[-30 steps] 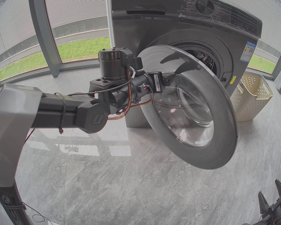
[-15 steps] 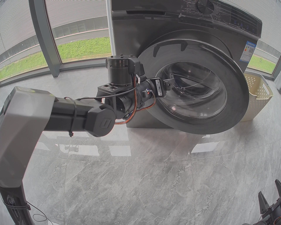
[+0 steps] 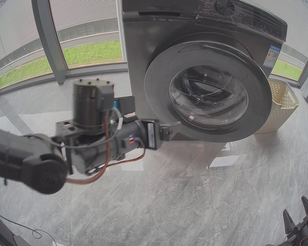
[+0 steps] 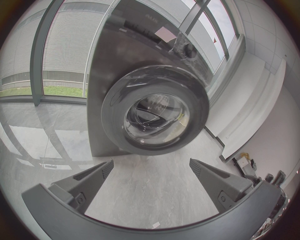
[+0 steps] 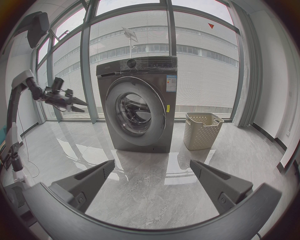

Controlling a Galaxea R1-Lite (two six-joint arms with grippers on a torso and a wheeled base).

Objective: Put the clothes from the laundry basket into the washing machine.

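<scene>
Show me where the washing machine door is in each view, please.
Head view: the washing machine door, right of centre, large.
Left wrist view: mid-picture, beyond the open left gripper.
Right wrist view: mid-picture, farther off, laundry basket beside the machine.
Shared landmark: the round dial on the machine's top panel.

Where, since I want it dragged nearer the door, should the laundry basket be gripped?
Probably at the handle slot in the end wall of the laundry basket, coming from above: it stands upright with an open top, so one finger can drop inside the rim, one outside. The open right gripper is on that side.
</scene>
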